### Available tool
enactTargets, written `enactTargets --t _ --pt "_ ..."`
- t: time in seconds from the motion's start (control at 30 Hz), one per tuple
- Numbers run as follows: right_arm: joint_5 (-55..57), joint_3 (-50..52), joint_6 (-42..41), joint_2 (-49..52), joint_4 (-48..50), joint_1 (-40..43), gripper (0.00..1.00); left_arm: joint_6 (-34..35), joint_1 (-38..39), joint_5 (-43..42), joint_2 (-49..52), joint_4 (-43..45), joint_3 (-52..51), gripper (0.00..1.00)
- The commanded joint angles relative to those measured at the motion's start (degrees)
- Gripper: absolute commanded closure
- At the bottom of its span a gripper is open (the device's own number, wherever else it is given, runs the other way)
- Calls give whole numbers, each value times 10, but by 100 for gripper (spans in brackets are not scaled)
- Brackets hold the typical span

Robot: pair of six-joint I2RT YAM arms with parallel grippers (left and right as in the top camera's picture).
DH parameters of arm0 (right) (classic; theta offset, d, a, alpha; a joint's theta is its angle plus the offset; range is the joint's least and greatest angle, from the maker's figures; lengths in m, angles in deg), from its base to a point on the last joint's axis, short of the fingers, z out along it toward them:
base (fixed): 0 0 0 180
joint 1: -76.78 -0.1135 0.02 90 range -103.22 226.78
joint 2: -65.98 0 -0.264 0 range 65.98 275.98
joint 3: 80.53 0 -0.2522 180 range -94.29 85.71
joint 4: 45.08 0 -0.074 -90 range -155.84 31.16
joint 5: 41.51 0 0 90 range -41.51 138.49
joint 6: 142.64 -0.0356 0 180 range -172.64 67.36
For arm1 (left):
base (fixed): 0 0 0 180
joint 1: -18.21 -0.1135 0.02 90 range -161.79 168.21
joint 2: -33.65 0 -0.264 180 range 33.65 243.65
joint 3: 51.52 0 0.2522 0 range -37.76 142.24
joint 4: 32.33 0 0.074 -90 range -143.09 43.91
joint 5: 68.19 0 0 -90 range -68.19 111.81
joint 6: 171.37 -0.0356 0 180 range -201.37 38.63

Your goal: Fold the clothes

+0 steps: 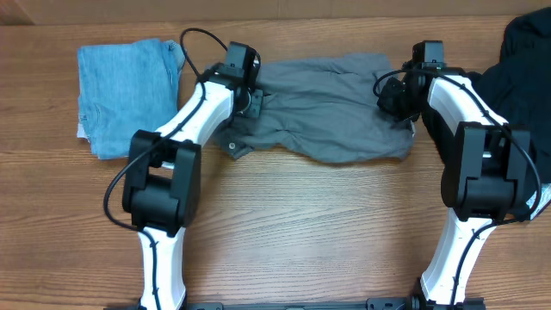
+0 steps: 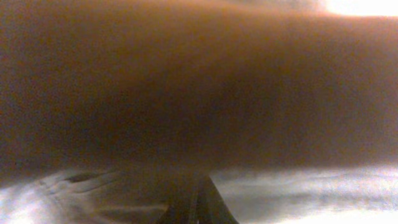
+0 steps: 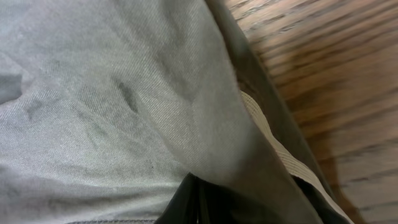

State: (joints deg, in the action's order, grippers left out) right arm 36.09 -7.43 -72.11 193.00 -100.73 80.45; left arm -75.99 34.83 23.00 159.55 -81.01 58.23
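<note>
We find the left wrist view blurred to a brown haze. Only a pale strip [image 2: 93, 193] along its bottom edge, possibly cloth, can be made out. In the overhead view, the left gripper [image 1: 248, 96] and right gripper [image 1: 392, 93] hide their fingertips beneath their own housings, so we cannot tell how the jaws stand. The dark garment [image 1: 527, 52] is cut off by the right edge.

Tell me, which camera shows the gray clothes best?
The overhead camera: it shows the gray clothes nearly whole, spread on the table. The right wrist camera shows close-up fabric and a ribbed edge. The left wrist camera is mostly blur, with some wrinkled cloth at the bottom.
</note>
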Motion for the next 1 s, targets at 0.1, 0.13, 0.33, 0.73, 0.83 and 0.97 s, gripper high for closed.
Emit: enactTargets --t 0.1,0.13,0.33,0.73,0.83,0.97 --pt "29 -22 4 -59 -11 9 96 -26 -9 24 -144 71 16 96" --pt "29 -22 4 -67 -15 9 96 -31 -9 24 -145 78 16 96" --pt "20 -22 6 -119 -57 9 96 -41 -9 17 -100 68 16 96" --pt "-52 11 76 -170 -167 -34 96 -41 -16 9 27 119 16 96" --pt "-48 43 76 -169 -152 -58 96 -41 -26 9 54 161 16 96" --pt "-40 100 75 -167 -110 -76 96 -40 -37 7 76 190 16 96"
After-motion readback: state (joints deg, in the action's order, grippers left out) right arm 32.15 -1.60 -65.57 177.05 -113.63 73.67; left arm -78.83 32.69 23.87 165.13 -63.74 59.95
